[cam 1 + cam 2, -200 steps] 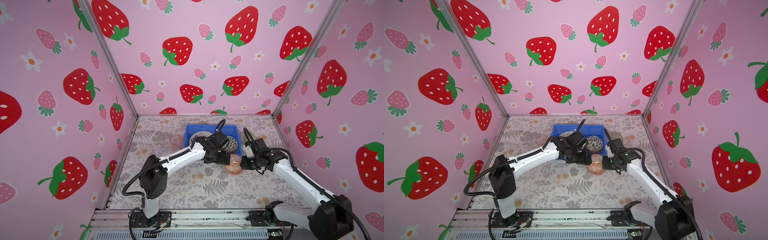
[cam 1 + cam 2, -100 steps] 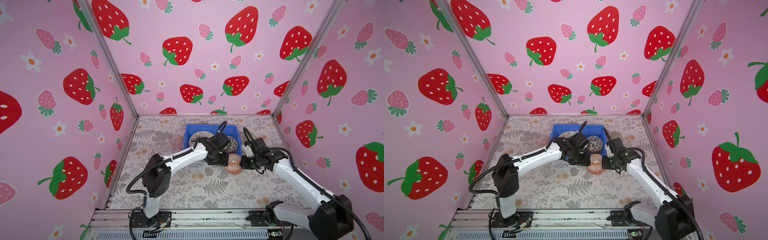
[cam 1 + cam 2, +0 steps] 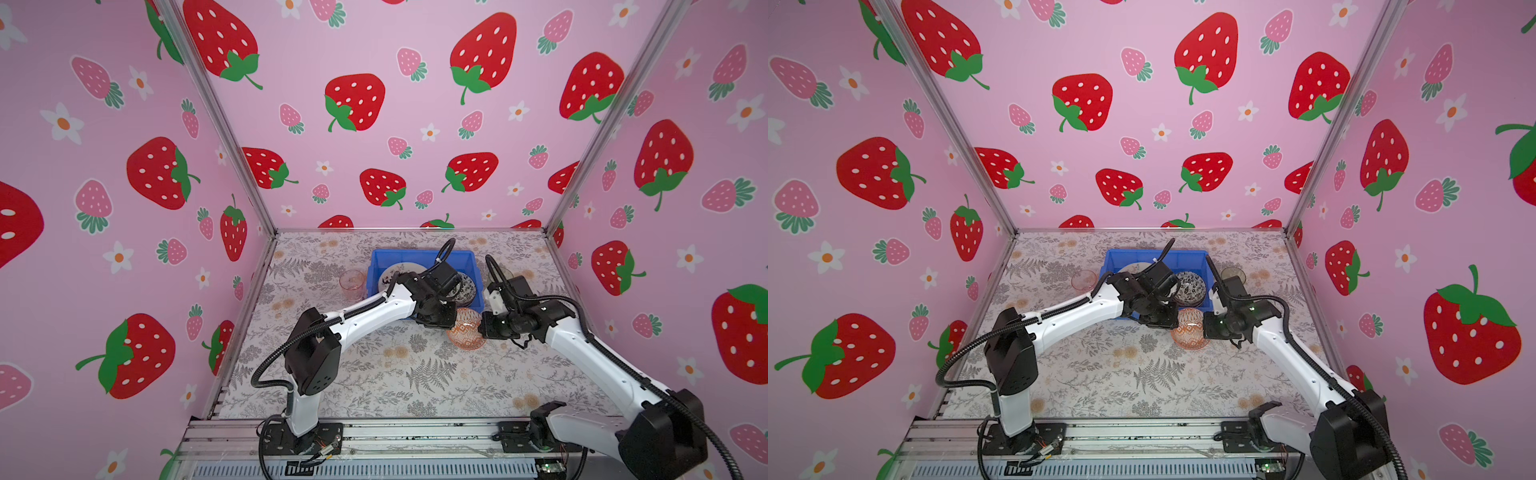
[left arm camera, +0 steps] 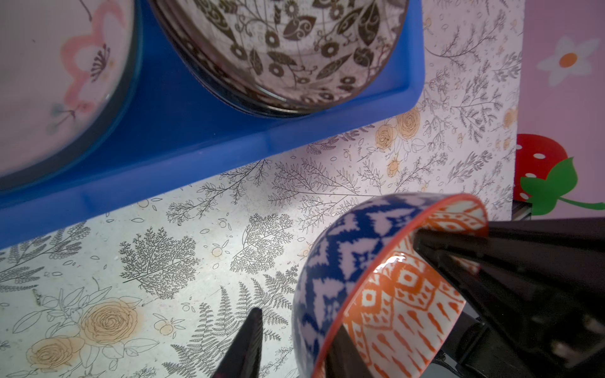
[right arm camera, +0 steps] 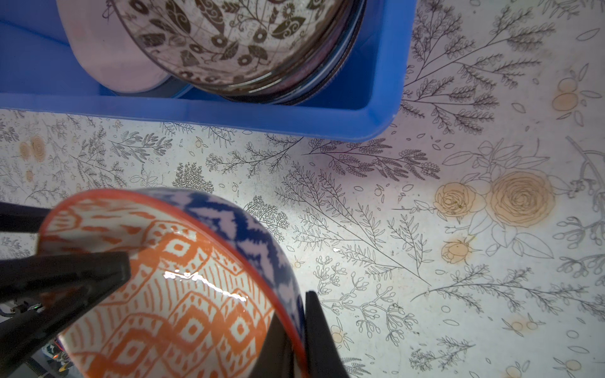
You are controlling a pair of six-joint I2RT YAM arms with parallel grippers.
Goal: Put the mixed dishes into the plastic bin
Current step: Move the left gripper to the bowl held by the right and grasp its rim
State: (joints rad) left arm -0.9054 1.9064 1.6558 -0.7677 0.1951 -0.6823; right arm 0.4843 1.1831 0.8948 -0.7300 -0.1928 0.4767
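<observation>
Listing, item one: orange-patterned bowl [image 3: 466, 332], tilted, just outside the blue bin [image 3: 419, 252] at its near corner on the right arm's side, over the floral counter [image 3: 374, 374]; whether it touches the counter cannot be told; right pincer [image 5: 294, 337] clamped on its rim, one finger inside, one outside; left pincer [image 4: 294, 327] narrow, straddling the opposite rim, its outer finger [image 4: 248, 340] just clear of the wall.

Item two: black-and-white floral bowl [image 3: 1190, 286], in the bin, nested on other bowls; beside it a pale plate [image 4: 49, 81] with a pink flower.

Item three: pink tumbler [image 3: 352, 282], upright on the counter beside the bin on the left arm's side; greenish tumbler [image 3: 1233, 273] on the bin's other side, behind the right arm's cable.

Obstructions: the bin's near wall stands between the held bowl and the interior; the left arm's wrist covers the bin's middle in both top views.

Wrist views alone show the bowl's blue zigzag exterior and the stacked rims; the tumblers appear in top views only.
</observation>
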